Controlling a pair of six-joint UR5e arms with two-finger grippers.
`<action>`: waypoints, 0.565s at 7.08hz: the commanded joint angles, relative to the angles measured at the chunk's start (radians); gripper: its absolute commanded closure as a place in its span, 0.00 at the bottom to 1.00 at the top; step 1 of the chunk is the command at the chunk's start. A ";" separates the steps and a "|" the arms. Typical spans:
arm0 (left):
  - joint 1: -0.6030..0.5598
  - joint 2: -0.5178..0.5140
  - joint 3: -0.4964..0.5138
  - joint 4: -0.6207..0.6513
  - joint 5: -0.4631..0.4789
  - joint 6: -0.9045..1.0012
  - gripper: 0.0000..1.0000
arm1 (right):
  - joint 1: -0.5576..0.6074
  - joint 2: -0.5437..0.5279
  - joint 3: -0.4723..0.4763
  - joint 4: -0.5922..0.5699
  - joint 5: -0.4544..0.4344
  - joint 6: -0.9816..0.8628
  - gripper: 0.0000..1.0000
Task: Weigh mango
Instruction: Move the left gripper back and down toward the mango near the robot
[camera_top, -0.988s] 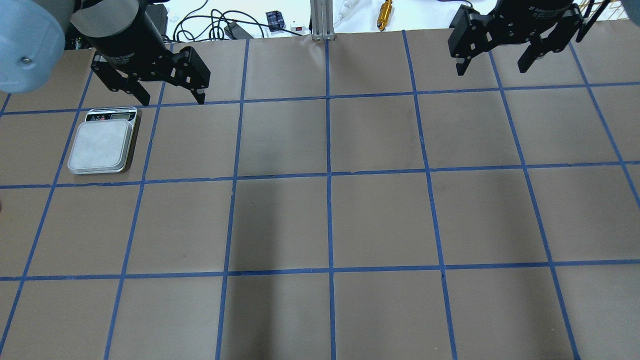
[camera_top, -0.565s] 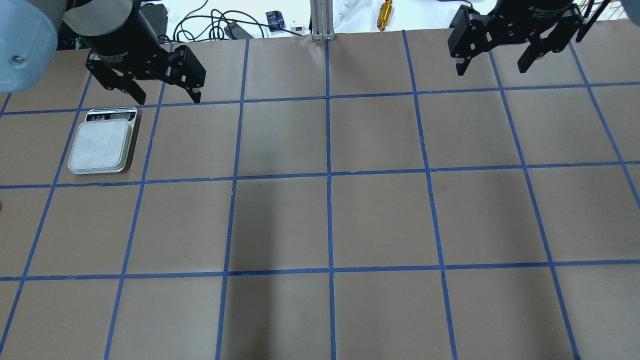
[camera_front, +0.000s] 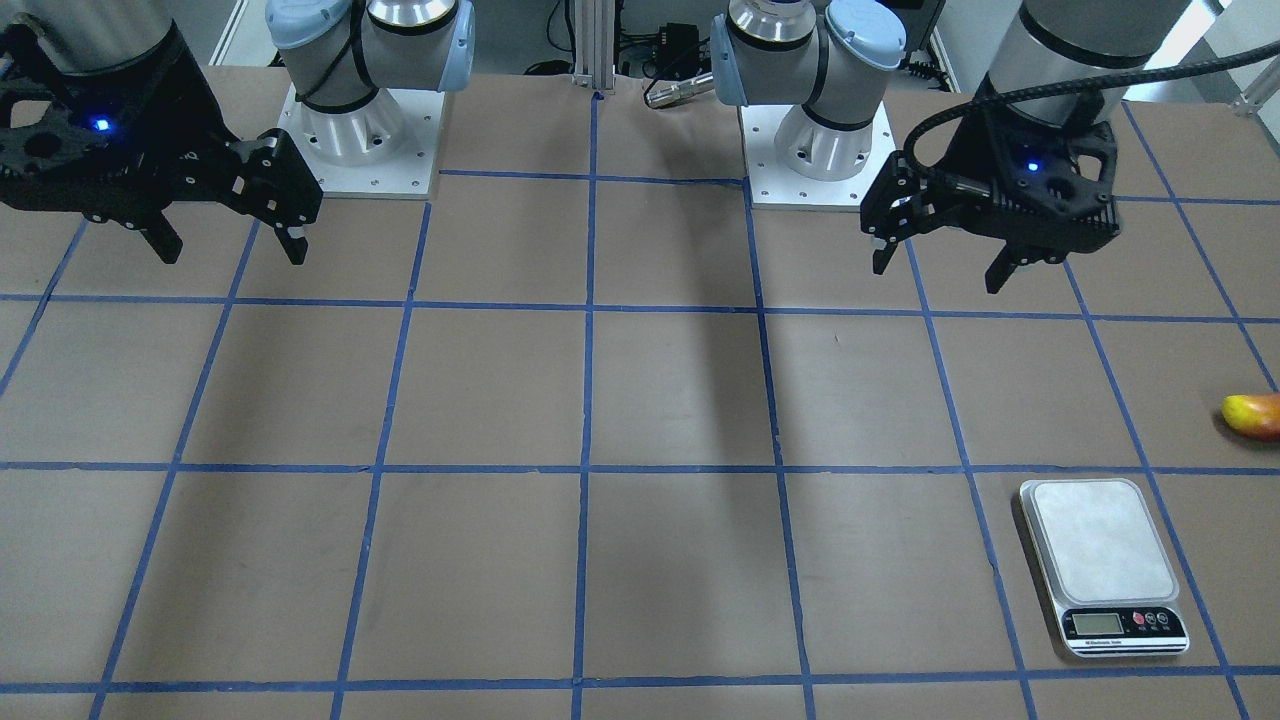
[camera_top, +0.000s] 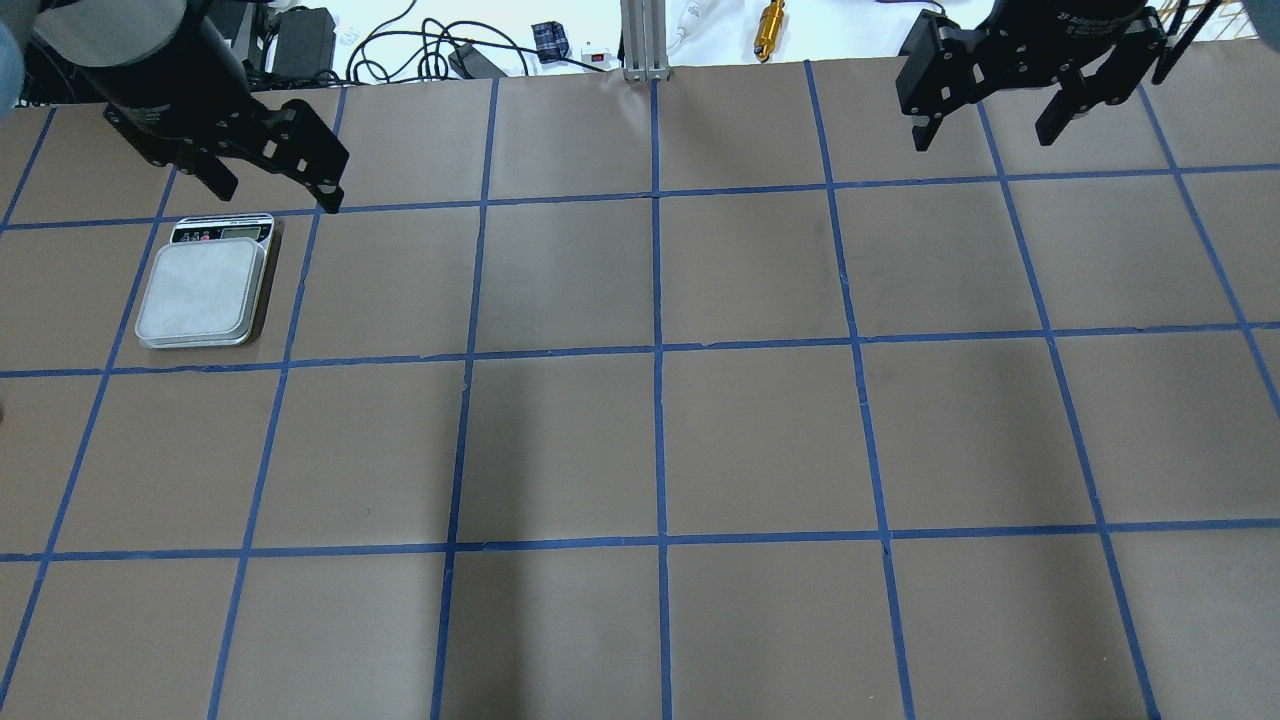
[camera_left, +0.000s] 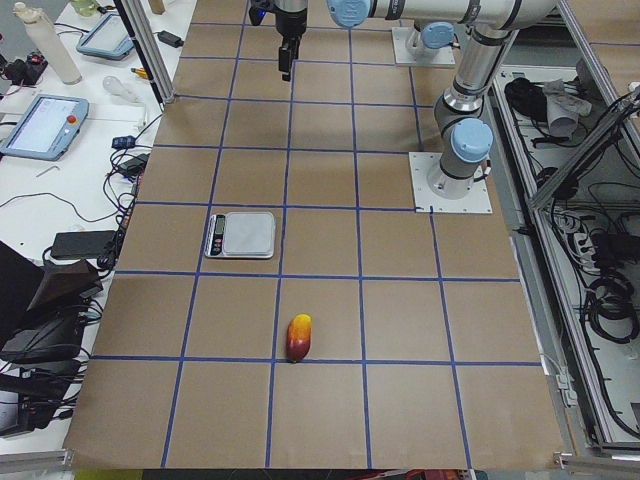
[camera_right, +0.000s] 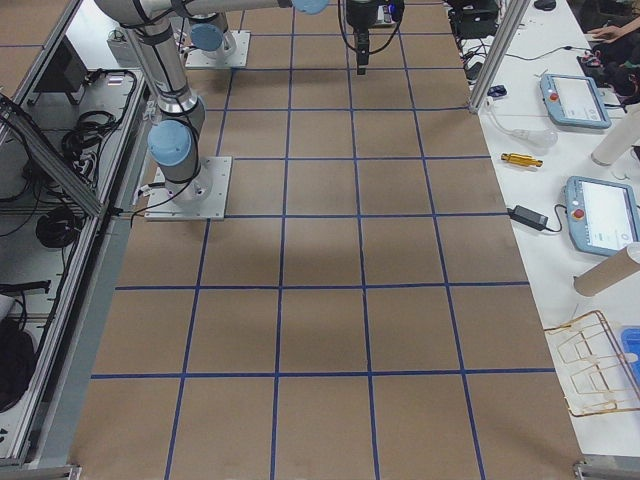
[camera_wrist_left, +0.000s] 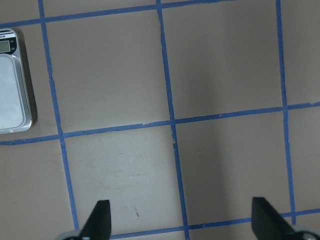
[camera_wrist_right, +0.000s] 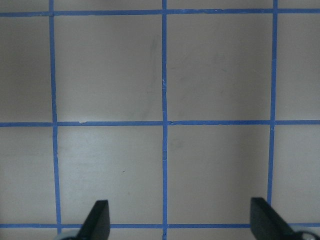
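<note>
**Mango lies beyond left pincer, toward counter's left end**

The mango (camera_left: 299, 338) lies flat on the counter (camera_front: 650, 400) close to its left end edge, abt midway btw the robot-side and operator-side edges, and outside the overhead view. From the left pincer (camera_front: 935, 278) it's further toward the left end and a bit toward the operators' edge. The scale (camera_front: 1100, 548), plate bare, sits apart from it, nearer the operators' edge.

Mango's long axis runs along the counter's length, yellow tip toward the centre and red end toward the left edge. Left pincer is spread, empty and above the counter. Its gap runs roughly along that same line, so it prob. needs a quarter wrist turn to pinch across the narrow girth.

Right pincer (camera_front: 235, 258), also spread w/ nothing in it, hangs toward the right end. That's much farther off, so the left arm looks like the one to reach.
</note>
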 joint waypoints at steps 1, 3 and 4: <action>0.137 0.010 0.009 -0.021 0.001 0.398 0.00 | 0.000 0.001 0.000 0.000 0.000 0.000 0.00; 0.324 0.002 0.018 -0.023 0.028 0.757 0.00 | 0.000 0.001 0.000 0.000 0.000 0.000 0.00; 0.439 -0.025 0.031 -0.020 0.030 0.975 0.00 | -0.002 0.001 0.000 0.000 0.000 0.000 0.00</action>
